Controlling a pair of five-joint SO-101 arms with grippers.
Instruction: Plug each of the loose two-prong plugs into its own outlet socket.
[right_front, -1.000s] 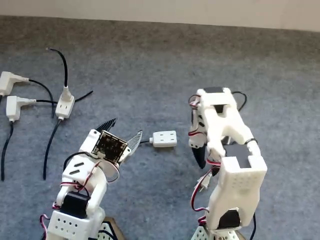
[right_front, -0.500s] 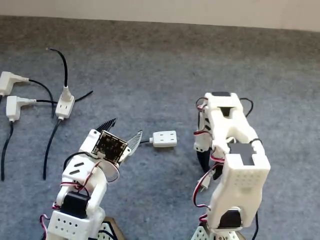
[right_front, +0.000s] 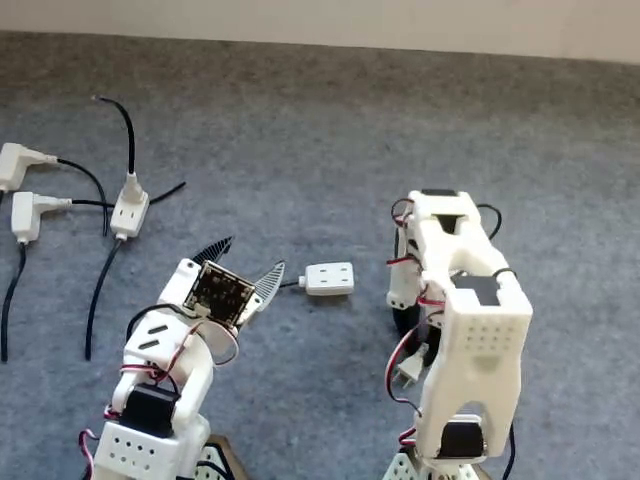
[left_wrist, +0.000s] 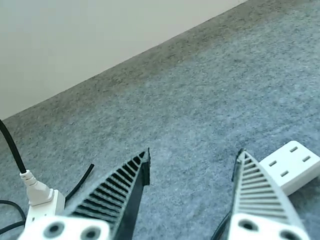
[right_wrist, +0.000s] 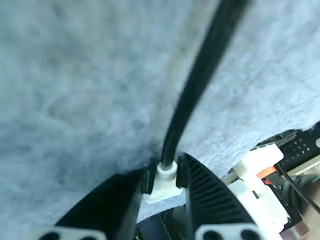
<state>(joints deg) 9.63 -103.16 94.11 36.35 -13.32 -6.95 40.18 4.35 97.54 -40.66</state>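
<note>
Grey tabletop was shown: plug between right pincer's closing fingers, left pincer spread apart; the plug was best squared to socket.

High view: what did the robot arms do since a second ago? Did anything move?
The right arm drew back toward its base; the right gripper is closing on a white plug. The left gripper, open, the outlet block and the corded plugs on the left stayed put.
</note>
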